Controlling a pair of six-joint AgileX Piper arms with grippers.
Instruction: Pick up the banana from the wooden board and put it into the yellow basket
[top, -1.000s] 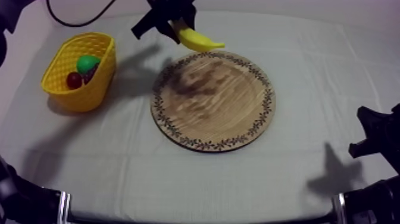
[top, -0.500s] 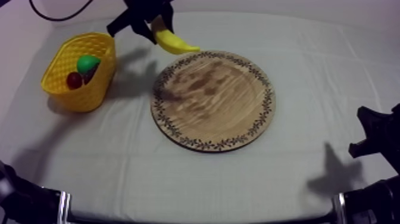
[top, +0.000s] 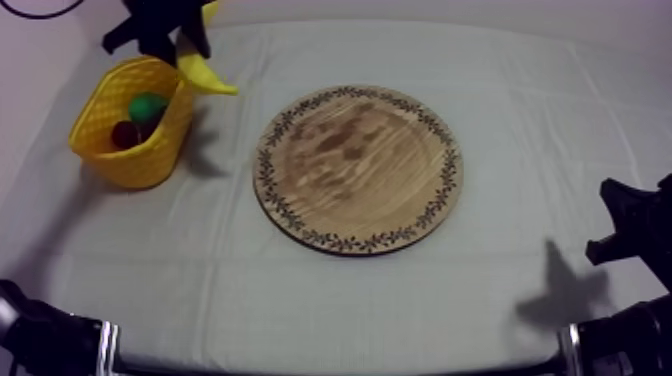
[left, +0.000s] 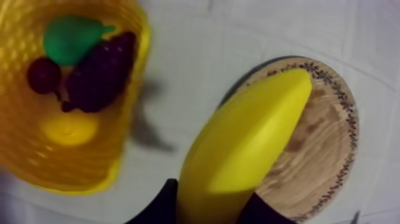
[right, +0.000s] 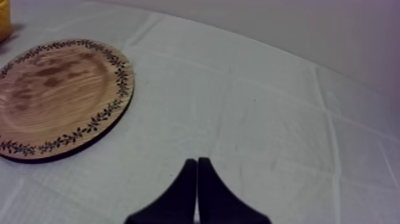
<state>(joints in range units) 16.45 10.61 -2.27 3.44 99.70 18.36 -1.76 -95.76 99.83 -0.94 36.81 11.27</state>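
Half done: my left gripper is holding the banana aloft beside the yellow basket, wooden board bare; drop-in remaining. Right gripper sitting closed, empty.

A table draped in a creased grey-white cloth carries a round wooden board with a patterned rim near its centre and, well apart toward its left side, a yellow basket standing upright
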